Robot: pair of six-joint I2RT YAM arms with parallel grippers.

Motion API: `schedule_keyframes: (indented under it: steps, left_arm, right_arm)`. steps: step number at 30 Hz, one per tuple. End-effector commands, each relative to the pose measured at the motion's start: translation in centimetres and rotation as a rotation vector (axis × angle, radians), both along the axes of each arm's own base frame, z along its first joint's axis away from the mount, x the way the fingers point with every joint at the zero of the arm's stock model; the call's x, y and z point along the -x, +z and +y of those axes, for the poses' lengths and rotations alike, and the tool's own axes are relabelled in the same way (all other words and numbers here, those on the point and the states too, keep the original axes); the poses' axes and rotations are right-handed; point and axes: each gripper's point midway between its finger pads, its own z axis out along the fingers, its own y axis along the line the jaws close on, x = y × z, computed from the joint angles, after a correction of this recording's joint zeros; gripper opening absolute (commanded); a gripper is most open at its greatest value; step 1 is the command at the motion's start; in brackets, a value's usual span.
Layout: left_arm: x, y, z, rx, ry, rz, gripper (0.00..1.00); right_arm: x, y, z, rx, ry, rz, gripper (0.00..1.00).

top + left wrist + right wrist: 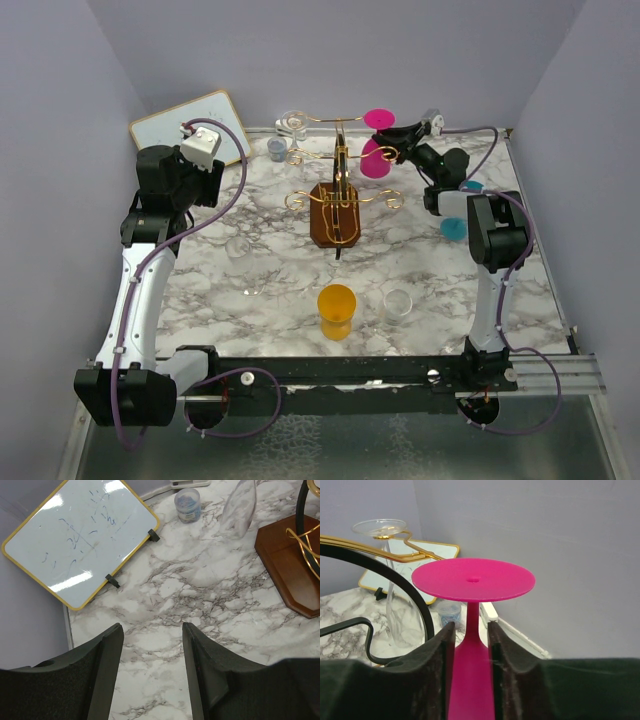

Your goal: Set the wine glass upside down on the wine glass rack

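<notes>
The wine glass (375,160) is pink and upside down, foot up, at the right end of an upper arm of the wine glass rack (338,190). That gold wire stand has a brown block base (290,565). In the right wrist view the round pink foot (473,579) sits level with the gold arm (395,554); I cannot tell whether it rests on it. My right gripper (471,625) straddles the stem, open, with a small gap on each side. My left gripper (152,627) hangs open over bare marble at the left.
A clear glass (293,125) hangs upside down on the rack's back-left arm. A whiteboard (190,125) and a small blue jar (276,148) stand at the back left. An orange cup (336,310) and a clear cup (399,305) stand in front. A blue cup (455,228) is under the right arm.
</notes>
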Motion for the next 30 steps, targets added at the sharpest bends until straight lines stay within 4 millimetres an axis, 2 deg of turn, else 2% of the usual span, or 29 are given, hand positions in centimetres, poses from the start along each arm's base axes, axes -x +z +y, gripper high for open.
schedule_keyframes:
  steps: [1,4,11,15,22,24,30]
  left_arm:
    - [0.1,1.3,0.1,0.001,-0.002,-0.047,0.53]
    - [0.2,1.6,0.2,-0.004,-0.001,-0.05,0.54]
    - [0.5,2.0,0.5,0.008,0.021,-0.061,0.53]
    - [0.6,1.9,0.6,0.009,0.027,-0.064,0.53]
    - [1.0,2.2,0.6,0.023,0.033,-0.073,0.53]
    - [1.2,2.2,0.5,0.027,0.032,-0.072,0.53]
    - [1.6,3.2,1.8,0.041,0.107,-0.107,0.53]
  right_arm:
    - [0.8,1.3,-0.2,0.014,0.009,-0.049,0.34]
    - [0.6,2.1,-0.8,0.015,-0.042,-0.066,0.37]
    - [1.0,2.8,-1.6,0.05,-0.097,-0.085,0.56]
    - [1.6,2.8,-2.1,0.057,-0.119,-0.089,0.57]
    - [2.5,2.8,-4.1,0.062,-0.167,-0.074,0.63]
    - [2.5,2.9,-4.9,0.059,-0.193,-0.068,0.72]
    - [2.4,3.9,-7.5,0.047,-0.317,-0.057,0.74]
